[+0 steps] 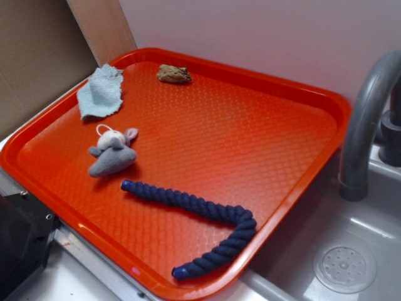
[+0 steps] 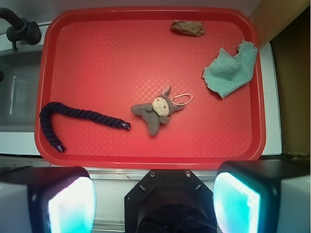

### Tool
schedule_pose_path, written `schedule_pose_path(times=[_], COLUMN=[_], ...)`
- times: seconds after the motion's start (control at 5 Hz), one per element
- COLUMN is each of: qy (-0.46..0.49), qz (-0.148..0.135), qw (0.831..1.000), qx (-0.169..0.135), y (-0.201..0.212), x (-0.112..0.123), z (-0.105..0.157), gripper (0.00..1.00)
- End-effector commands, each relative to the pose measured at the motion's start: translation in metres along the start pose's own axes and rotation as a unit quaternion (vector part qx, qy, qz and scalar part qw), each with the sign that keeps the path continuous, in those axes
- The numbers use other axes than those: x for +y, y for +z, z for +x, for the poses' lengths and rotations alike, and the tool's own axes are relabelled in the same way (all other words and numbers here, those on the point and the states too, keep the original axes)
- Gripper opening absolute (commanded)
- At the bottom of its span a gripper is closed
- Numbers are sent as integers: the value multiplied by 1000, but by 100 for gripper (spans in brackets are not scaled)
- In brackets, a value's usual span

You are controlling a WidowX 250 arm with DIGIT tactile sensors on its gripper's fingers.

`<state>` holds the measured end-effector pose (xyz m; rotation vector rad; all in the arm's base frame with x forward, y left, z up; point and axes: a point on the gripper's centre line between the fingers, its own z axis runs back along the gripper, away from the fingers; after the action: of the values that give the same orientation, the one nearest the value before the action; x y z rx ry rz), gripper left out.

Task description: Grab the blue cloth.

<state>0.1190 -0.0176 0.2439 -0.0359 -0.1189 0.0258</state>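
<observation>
The blue cloth [image 1: 100, 94] [image 2: 231, 70] is a small pale light-blue woven square lying crumpled in the red tray's far left corner in the exterior view, upper right in the wrist view. My gripper [image 2: 154, 201] is open, its two pale pads [image 2: 73, 204] far apart with nothing between them. It hangs high above the tray's near edge, well away from the cloth. In the exterior view the gripper is out of frame.
On the red tray [image 1: 294, 150] [image 2: 97, 53] also lie a grey plush mouse [image 1: 113, 153] [image 2: 155, 110], a dark navy braided rope [image 1: 207, 219] [image 2: 73, 116] and a small brown lump [image 1: 173, 74] [image 2: 187, 28]. A sink with grey faucet [image 1: 366, 125] adjoins the tray.
</observation>
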Motion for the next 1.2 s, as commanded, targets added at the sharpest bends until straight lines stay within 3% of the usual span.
schedule_pose_path(times=[0.0,0.2,0.4,0.6,1.0], qy=[0,122,236,298,298], qz=[0,11,-2,10,10], qw=[1000,992,971,950,950], qx=[0,19,-46,-89,-89], y=[0,-53,-83,-102,-102], x=[0,28,70,102,102], z=[0,27,49,68,68], gripper=[100,100,100,100,100])
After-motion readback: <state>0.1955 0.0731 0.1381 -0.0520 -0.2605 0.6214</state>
